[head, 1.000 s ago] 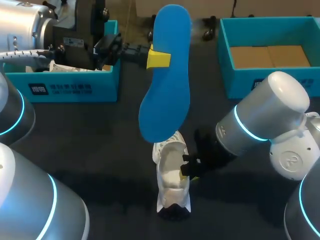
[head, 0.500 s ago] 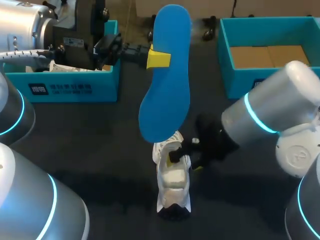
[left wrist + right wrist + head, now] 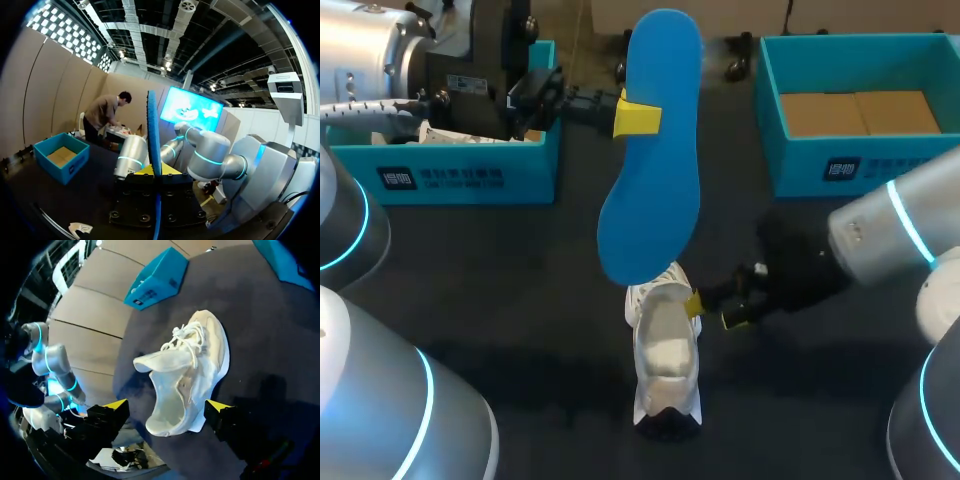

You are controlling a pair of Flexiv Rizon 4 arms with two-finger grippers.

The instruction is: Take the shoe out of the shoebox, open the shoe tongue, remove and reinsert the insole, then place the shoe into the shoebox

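A blue insole (image 3: 655, 160) hangs upright above the table's middle, with my left gripper (image 3: 638, 118) shut on its upper part. In the left wrist view the insole (image 3: 153, 130) shows edge-on between that gripper's (image 3: 153, 171) fingers. The white shoe (image 3: 665, 350) lies on the dark table below it, its tongue lifted and its mouth wide. My right gripper (image 3: 712, 311) stands open just right of the shoe's collar. In the right wrist view the shoe (image 3: 190, 375) lies ahead of this gripper (image 3: 167, 407), its heel in line between the spread fingers and untouched.
A teal shoebox (image 3: 470, 165) with white paper inside stands at the back left, partly hidden by my left arm. A second teal box (image 3: 775, 110) with a cardboard floor stands at the back right. Bare dark tabletop (image 3: 520, 290) surrounds the shoe.
My right gripper has opened, let go of the shoe's collar and drawn back to the right. The shoe stays put. My left arm and the insole have not moved.
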